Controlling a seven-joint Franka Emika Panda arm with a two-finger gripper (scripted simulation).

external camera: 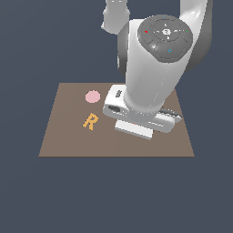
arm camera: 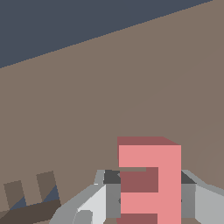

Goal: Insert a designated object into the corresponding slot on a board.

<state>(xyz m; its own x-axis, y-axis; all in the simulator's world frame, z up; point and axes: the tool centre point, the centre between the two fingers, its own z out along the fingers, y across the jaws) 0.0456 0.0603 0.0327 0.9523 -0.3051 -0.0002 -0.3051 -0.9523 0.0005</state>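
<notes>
- My gripper [arm camera: 148,192] is closed on the salmon-red letter E [arm camera: 151,179]; in the wrist view one grey finger [arm camera: 98,197] shows on each side of the letter, pressed to its flanks.
- The E hangs between my fingers just above the brown board [arm camera: 109,96], its flat face toward the wrist camera. I cannot tell whether its lower edge touches the board.
- In the exterior view my own arm and hand [external camera: 136,116] cover the letter, so it shows only from the wrist.
- A dark recess [arm camera: 30,203] lies off to one side of the gripper, near the corner of the wrist view. Only part of it is in frame, with two prongs showing, and I cannot tell which letter shape it is. It holds nothing that I can see.
- The board around the E is bare and flat, with open room out to its far edge, where the dark blue ground begins.
- In the exterior view, two pieces sit flush in their slots in the board on the exterior view's left: one orange R [external camera: 90,121] and one pink disc [external camera: 93,96]. They are apart from each other and clear of my hand.
</notes>
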